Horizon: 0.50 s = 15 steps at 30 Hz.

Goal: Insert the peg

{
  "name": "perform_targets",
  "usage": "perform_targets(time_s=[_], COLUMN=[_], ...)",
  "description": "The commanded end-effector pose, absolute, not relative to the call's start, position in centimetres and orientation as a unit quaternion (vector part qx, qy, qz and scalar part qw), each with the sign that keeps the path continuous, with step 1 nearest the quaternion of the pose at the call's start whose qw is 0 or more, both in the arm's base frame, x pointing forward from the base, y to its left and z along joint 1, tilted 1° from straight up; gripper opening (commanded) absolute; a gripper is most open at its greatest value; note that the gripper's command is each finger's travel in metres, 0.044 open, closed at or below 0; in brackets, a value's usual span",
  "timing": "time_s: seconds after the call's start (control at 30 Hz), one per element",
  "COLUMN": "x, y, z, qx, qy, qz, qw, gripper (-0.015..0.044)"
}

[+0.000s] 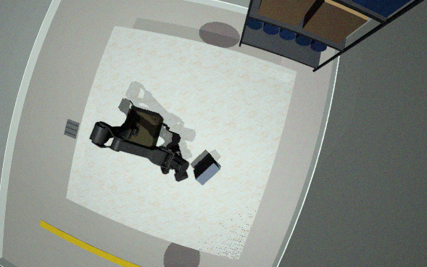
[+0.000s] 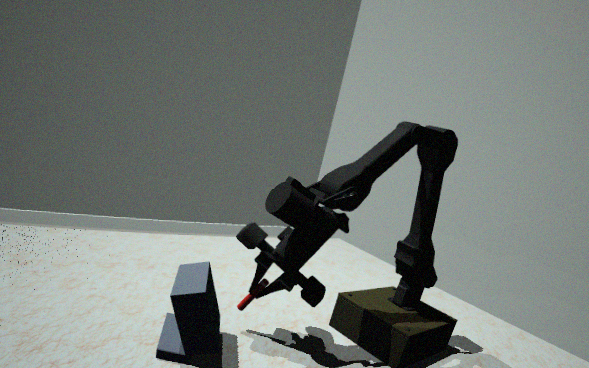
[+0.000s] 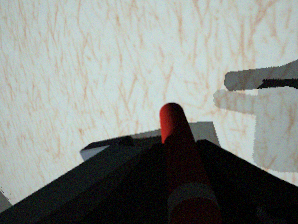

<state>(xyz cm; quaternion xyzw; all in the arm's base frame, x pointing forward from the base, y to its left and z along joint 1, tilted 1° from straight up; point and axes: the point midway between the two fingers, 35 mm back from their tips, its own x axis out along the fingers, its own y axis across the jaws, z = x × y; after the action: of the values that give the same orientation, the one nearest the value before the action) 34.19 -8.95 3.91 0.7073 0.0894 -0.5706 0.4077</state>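
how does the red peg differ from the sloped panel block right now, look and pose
The peg is red, thin and round; the panel block is blue-grey, bulky and flat-faced. The peg is off the table, clamped in the gripper and tilted with its free end down toward the block; the block stands on the table on its own base plate. The peg is far smaller than the block. They are close together but not touching.
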Motion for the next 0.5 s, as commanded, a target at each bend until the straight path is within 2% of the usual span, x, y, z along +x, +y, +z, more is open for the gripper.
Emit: perform_targets(time_s=[0.0, 0.47], x=[34.4, 34.9], y=[-8.7, -7.5], z=[3.9, 3.7], qx=[0.704, 0.696], qy=[0.088, 0.084], qz=[-0.562, -0.529], qw=[0.426, 0.478], gripper=[0.0, 0.0])
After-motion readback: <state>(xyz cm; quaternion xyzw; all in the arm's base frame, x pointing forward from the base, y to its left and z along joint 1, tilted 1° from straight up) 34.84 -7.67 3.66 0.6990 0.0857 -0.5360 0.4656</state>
